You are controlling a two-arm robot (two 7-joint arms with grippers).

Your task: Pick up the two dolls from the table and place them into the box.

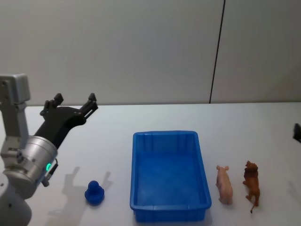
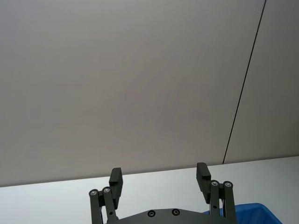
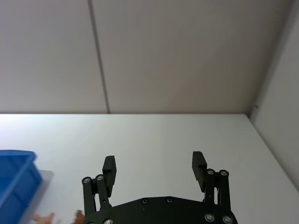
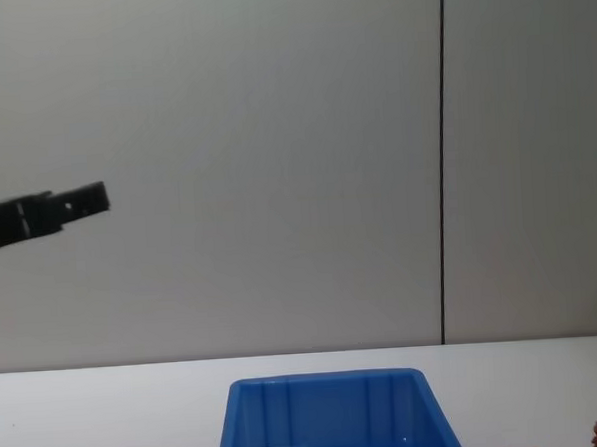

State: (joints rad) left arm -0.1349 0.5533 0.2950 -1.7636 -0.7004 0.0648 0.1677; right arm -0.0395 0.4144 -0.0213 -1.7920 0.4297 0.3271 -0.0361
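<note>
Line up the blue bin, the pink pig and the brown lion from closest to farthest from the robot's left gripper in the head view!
From the left gripper, raised on the left:
1. Middle: bright blue rectangular plastic bin.
2. Just right of the bin: pale pink plastic pig figure.
3. Far right, beside the pig: brown plastic lion figure.

**Nothing to read**

Scanning all four views now, and there is no legible word, number, label, brand mark or sign on anything in sight.
</note>
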